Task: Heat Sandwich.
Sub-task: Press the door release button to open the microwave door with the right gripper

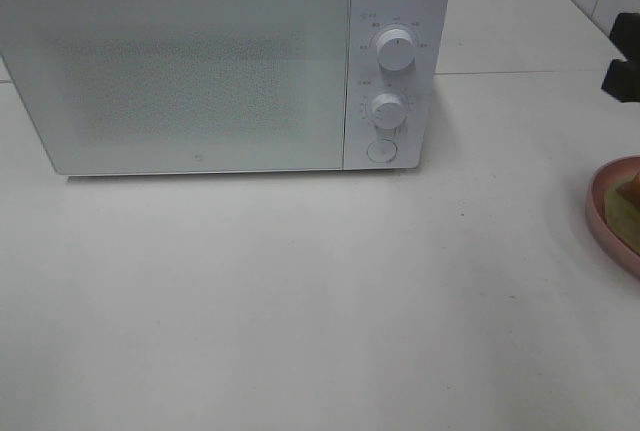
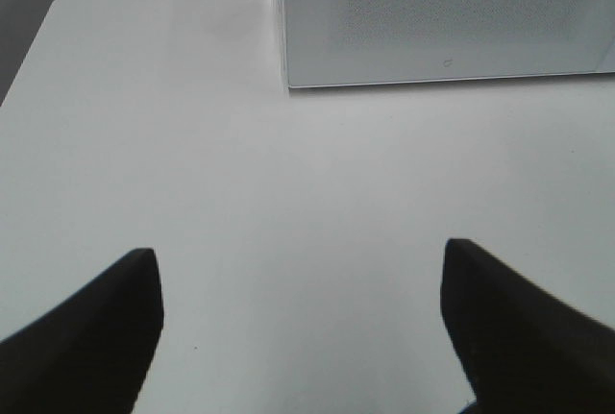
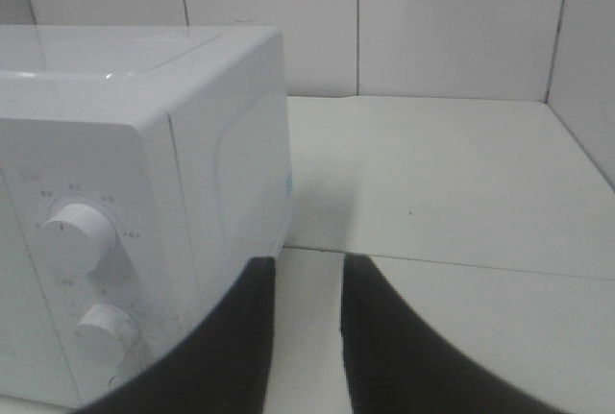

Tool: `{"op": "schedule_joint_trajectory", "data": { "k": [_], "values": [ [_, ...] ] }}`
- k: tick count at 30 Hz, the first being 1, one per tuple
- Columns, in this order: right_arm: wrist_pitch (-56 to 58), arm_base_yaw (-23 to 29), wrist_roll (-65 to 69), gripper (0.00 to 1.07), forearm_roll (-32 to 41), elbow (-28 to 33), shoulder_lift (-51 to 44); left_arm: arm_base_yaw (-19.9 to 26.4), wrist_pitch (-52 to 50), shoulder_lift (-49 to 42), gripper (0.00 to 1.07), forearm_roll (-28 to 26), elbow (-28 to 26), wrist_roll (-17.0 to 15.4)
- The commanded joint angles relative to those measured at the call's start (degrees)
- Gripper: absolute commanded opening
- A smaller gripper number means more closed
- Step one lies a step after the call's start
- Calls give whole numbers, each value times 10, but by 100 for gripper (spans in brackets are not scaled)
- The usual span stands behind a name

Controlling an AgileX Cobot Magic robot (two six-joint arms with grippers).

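The sandwich shows only as a tan-crusted corner on a pink plate, cut off by the right edge of the high view. The white microwave stands at the back left with its door closed. A black part of my right arm hangs above and behind the plate. In the right wrist view my right gripper points past the microwave's knob side, its fingers a narrow gap apart with nothing between them. My left gripper stands wide open over bare table, in front of the microwave's left corner.
Two dials and a round button sit on the microwave's right panel. A tiled wall closes the back and right of the white table.
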Motion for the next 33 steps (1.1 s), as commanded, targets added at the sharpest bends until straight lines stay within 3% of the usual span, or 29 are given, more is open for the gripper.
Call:
{"op": "schedule_joint_trajectory", "data": {
  "k": [1,4,11,21,33],
  "values": [
    [-44,0,7,18,-30,1,30,-2,-1,-2,76,-2,1,-3],
    [-69,21,12,9,-44,-1,82,-2,-1,-2,76,-2,1,-3],
    [-73,88,9,0,-7,-1,159,-2,-1,-2,76,-2,1,-3],
    [-97,214,-43,0,53,-49,311,-2,-1,-2,76,-2,1,-3],
    [-113,253,-42,0,83,-131,435,-2,-1,-2,76,-2,1,-3]
  ]
}}
